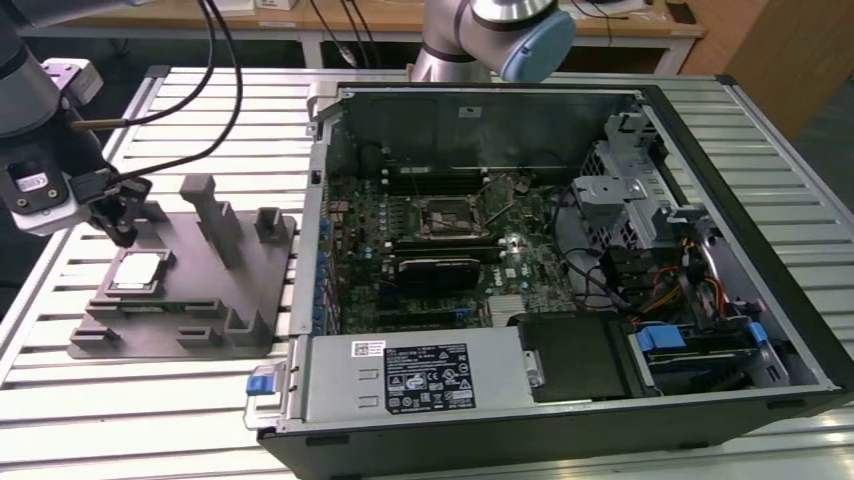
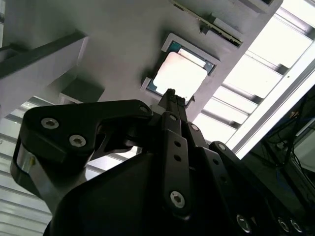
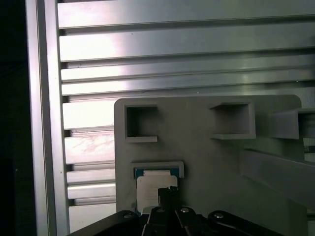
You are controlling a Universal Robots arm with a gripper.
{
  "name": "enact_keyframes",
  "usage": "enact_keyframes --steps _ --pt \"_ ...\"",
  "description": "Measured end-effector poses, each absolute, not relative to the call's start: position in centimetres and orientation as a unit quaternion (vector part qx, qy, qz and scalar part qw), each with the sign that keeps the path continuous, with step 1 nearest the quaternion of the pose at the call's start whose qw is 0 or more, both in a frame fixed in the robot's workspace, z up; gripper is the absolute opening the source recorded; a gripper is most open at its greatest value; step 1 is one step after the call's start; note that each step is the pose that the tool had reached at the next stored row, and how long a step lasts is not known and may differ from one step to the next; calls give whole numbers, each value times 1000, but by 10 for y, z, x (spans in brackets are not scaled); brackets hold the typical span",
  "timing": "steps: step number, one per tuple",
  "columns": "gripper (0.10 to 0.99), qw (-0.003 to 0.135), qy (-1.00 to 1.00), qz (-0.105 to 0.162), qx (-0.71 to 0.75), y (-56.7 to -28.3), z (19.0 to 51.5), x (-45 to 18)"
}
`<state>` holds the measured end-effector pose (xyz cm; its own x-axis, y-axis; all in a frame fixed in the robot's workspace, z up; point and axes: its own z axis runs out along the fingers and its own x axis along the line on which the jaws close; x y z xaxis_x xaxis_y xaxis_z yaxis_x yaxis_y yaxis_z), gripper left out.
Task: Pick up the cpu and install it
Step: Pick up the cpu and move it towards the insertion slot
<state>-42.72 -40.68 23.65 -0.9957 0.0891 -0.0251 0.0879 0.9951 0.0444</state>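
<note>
Lying on slatted aluminium bench (image 1: 80,400), wooden desk (image 1: 400,22) standing behind: one grey pegged tray (image 1: 187,330) nearing the bench's edge at the exterior view's left, one open computer case (image 1: 747,200). Sitting in tray recess: one cpu (image 1: 139,272). Hovering just above: one gripper (image 1: 123,235), clenched, empty.

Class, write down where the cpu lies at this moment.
The cpu lies in the grey tray at the exterior view's left, beside the open computer case.
</note>
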Motion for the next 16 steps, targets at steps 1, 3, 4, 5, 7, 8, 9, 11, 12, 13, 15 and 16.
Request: enact_keyframes --steps 1,3,4,5,7,8,9,11,12,13,15,16 --pt "106 13 999 22 44 -407 235 -427" --pt "106 13 999 22 44 -407 234 -428" --pt "106 13 999 22 44 -407 233 -428" --pt "106 13 999 22 44 -407 232 -428" --pt "106 13 999 22 44 -407 230 -429" --pt "106 13 999 22 44 -407 229 -429" --pt "106 13 999 22 44 -407 228 -429" --pt "106 13 999 22 44 -407 226 -430" --pt "106 13 999 22 44 -407 226 -430" --pt "106 13 999 22 44 -407 225 -430" --pt "106 13 999 22 44 -407 223 -430" --pt "106 13 999 22 44 -407 223 -430"
